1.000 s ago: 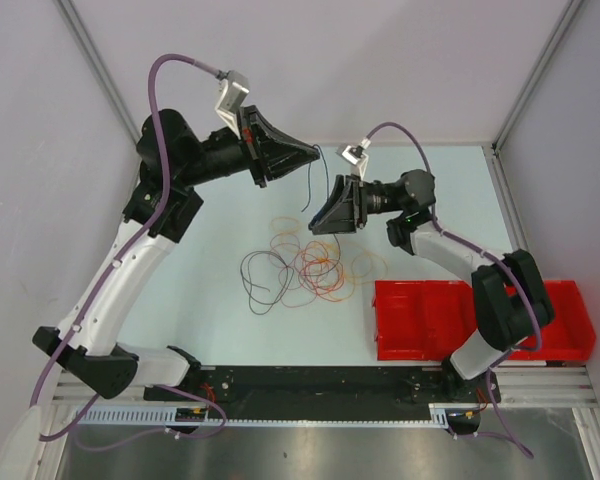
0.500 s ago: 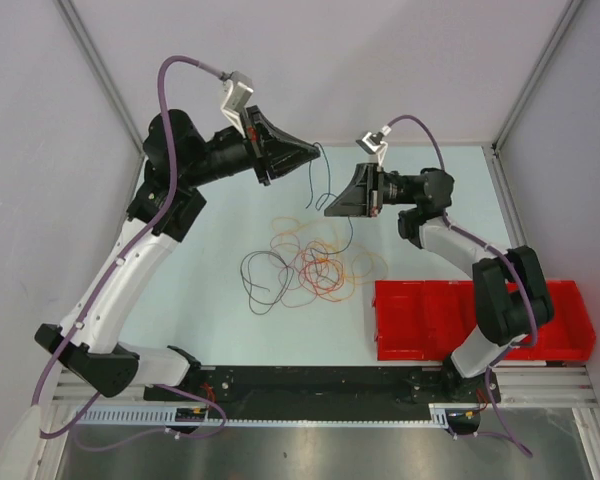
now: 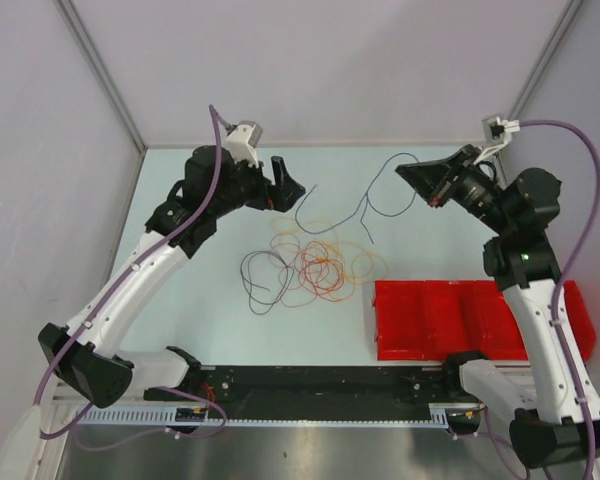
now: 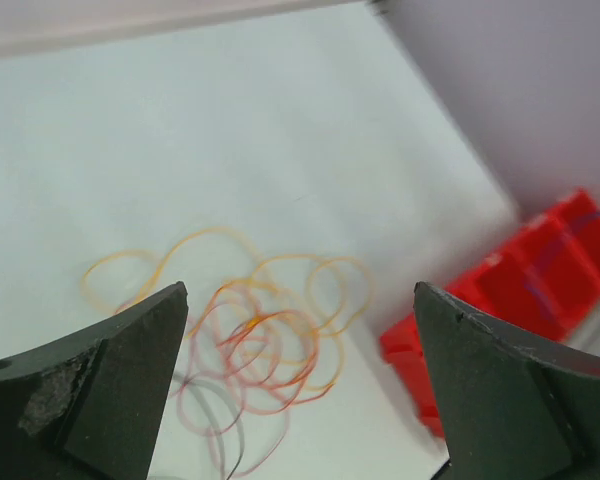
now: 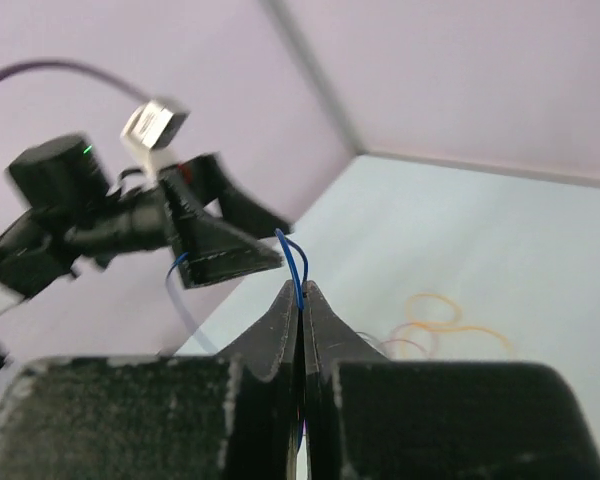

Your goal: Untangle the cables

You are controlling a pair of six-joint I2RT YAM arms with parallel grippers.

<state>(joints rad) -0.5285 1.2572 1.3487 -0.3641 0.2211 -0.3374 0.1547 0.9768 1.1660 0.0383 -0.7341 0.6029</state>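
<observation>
Counter (image 3: 210,300), pale and wide, carries a red bin (image 3: 430,320) that sits under the right arm, on the base side of the right pincer (image 5: 300,292). Cables (image 3: 315,265) in red, orange, yellow and dark loops lie tangled just below the left pincer (image 4: 300,288), whose jaws stand wide around nothing. The right pincer is pressed tight on one blue-grey cable (image 5: 298,262), which sags away toward the left pincer.
</observation>
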